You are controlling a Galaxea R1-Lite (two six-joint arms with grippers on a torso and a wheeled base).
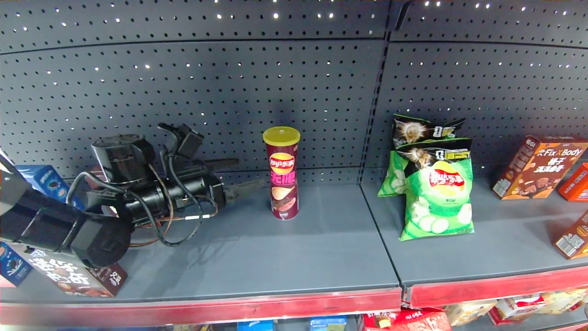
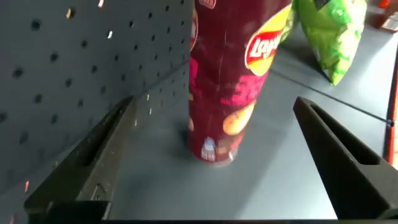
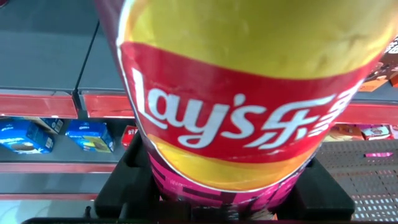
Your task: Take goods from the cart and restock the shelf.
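your left tool (image 1: 250, 171) spread, just beside maroon yellow-lidded cardboard chip tube (image 1: 281, 174) upright on grey metal shelf (image 1: 321, 248) | right tool (image 3: 227, 186) pinching a red-yellow chip tube (image 3: 249, 93)

A maroon chips can (image 1: 281, 174) with a yellow lid is seen upright at the centre of the head view, set toward the back of the grey shelf (image 1: 257, 257). A second chips can (image 3: 249, 106) — banded red and yellow over pink — is shown close up, lengthwise.
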